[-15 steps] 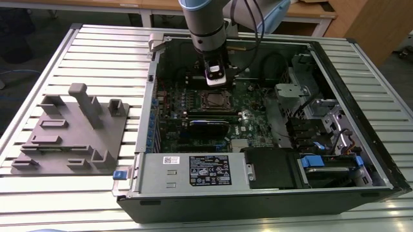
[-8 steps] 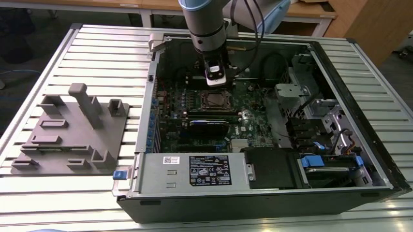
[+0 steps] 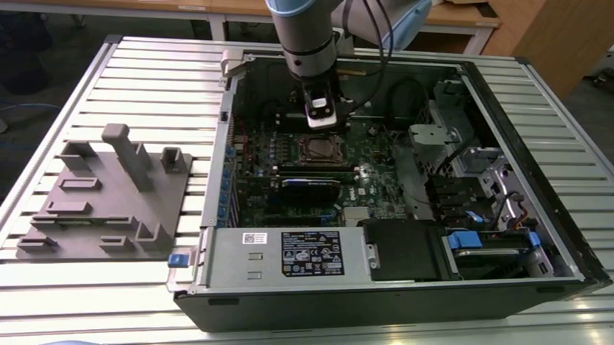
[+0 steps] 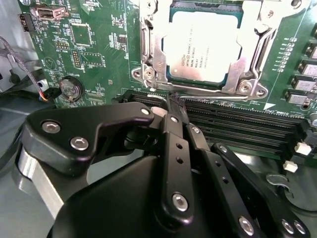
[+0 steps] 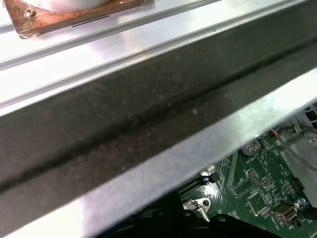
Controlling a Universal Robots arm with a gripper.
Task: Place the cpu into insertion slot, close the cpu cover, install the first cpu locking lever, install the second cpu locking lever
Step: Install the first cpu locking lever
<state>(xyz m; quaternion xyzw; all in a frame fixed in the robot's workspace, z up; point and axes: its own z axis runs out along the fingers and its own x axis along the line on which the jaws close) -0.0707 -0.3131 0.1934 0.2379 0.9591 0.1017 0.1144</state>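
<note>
One gripper (image 4: 171, 101) is seen pressed together just beside the cpu cover (image 4: 154, 49), lowered over the seated cpu (image 4: 203, 47).

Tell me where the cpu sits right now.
In the second wrist view the cpu lies in the insertion slot, framed by the cpu cover, just beyond the gripper.

The gripper (image 4: 171, 101) sits low inside the open case (image 3: 537, 86), just beside the cpu (image 4: 204, 47), which lies under its cover (image 4: 153, 49). Long black slots (image 4: 237, 126) crowd that side of the socket. In the exterior view, cables (image 3: 408, 86) and drive bays (image 3: 470, 172) fill the case's right part; the gripper hangs over the board (image 3: 369, 154) above the socket.
</note>
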